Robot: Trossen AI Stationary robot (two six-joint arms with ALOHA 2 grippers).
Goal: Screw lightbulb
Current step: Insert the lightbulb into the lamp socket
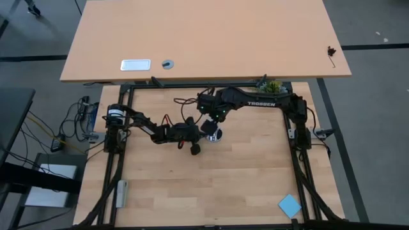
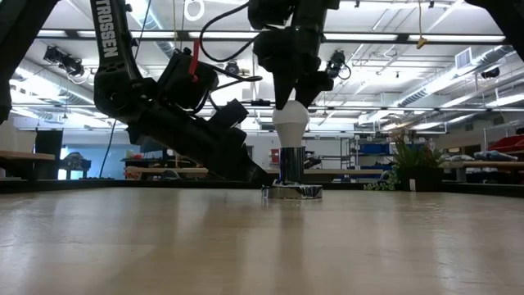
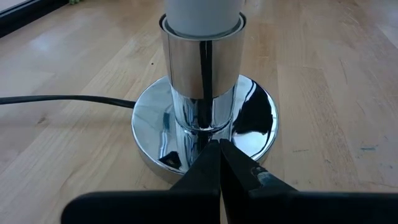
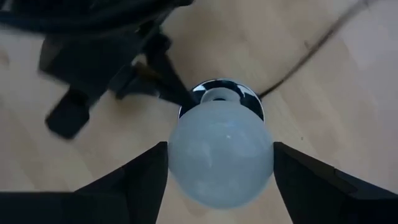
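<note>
Closed, the left pincer (image 3: 219,163) presses the socket base (image 3: 261,127); right pincer (image 4: 221,165) grips the lightbulb (image 4: 221,155).

You see a white bulb (image 4: 221,152) between black fingers (image 4: 140,177), a mirror-bright chrome socket (image 3: 203,68), its black cord (image 3: 62,99), and pale woodgrain table (image 3: 329,81).

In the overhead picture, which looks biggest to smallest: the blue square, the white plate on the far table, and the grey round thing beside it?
1. White plate
2. Blue square, only slightly smaller, so nearly tied
3. Grey round thing
</note>
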